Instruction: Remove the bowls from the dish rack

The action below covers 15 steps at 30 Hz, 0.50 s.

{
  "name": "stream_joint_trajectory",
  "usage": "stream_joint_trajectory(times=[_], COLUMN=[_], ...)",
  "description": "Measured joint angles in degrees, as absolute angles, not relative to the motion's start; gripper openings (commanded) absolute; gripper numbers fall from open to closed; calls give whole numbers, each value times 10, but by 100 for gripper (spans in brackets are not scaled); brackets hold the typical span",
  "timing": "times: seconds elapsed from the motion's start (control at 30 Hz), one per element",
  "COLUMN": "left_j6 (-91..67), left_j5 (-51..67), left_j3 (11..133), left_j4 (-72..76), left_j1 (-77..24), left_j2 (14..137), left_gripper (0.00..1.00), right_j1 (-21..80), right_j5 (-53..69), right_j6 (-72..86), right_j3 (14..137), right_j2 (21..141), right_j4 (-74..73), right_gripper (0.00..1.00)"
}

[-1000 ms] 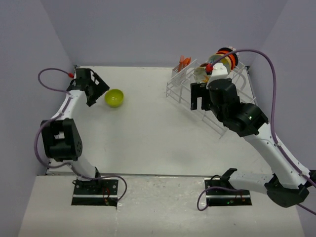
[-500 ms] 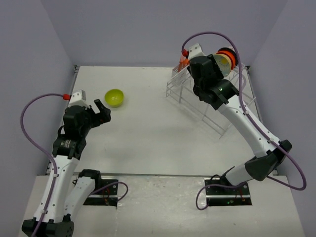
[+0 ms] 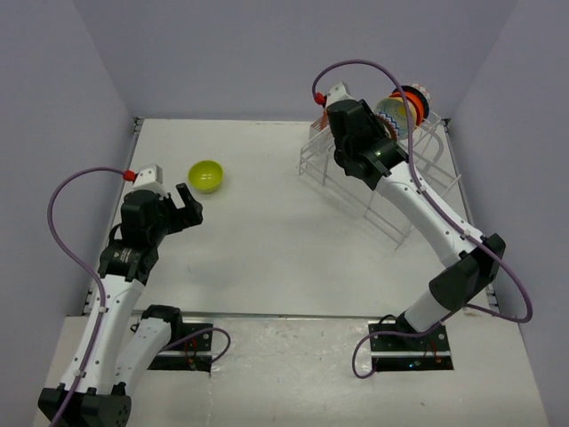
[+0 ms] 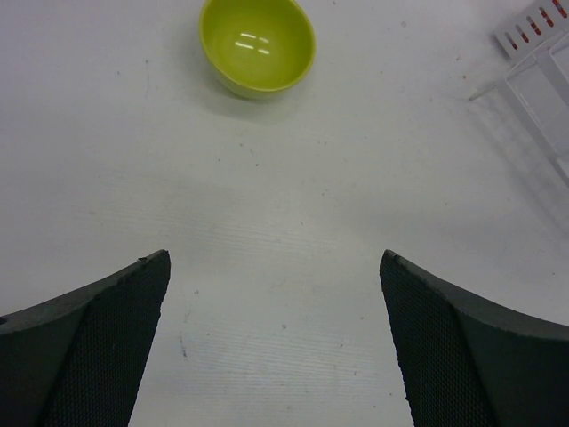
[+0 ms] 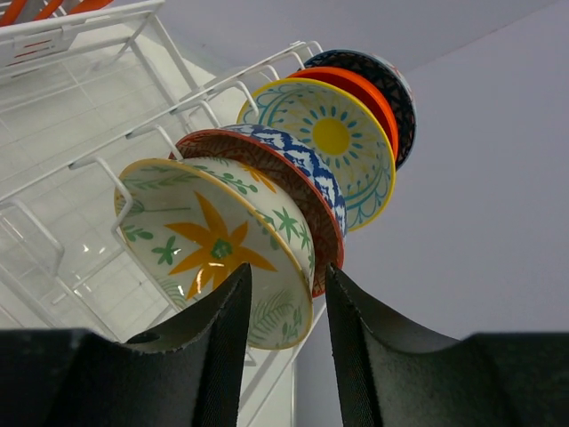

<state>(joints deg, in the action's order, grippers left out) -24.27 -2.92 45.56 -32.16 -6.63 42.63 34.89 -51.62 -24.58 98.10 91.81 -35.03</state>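
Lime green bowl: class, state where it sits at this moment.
In the top view the lime green bowl stands upright on the table's left half, apart from the dish rack, just beyond the open left gripper.

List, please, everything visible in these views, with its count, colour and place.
lime bowl: one, green, upright on the table, far left.
floral bowl: one, white with orange flower, front of the racked row.
other racked bowls: four, red-blue, yellow-centred, orange, dark patterned, on edge behind it.
dish rack: one, white wire, far right.
utensils: count unclear, orange, rack's corner.
table: one, white.
left gripper: black, open, near the lime bowl.
right gripper: black, straddling the floral bowl's rim; grip unclear.
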Motion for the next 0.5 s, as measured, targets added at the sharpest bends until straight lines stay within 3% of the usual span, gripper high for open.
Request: stream_joint_trajectory(times=[0.5], left_j6=[-242], left_j5=[-21], left_j3=[456], left_j4=[-318], left_j1=[-66], left_j2=[417], left_gripper=[100], right_j1=[339], right_j5=[-570], right_j6=[-297], right_j3=[902], right_j2=[917], right_j4=[-229], right_gripper=[24])
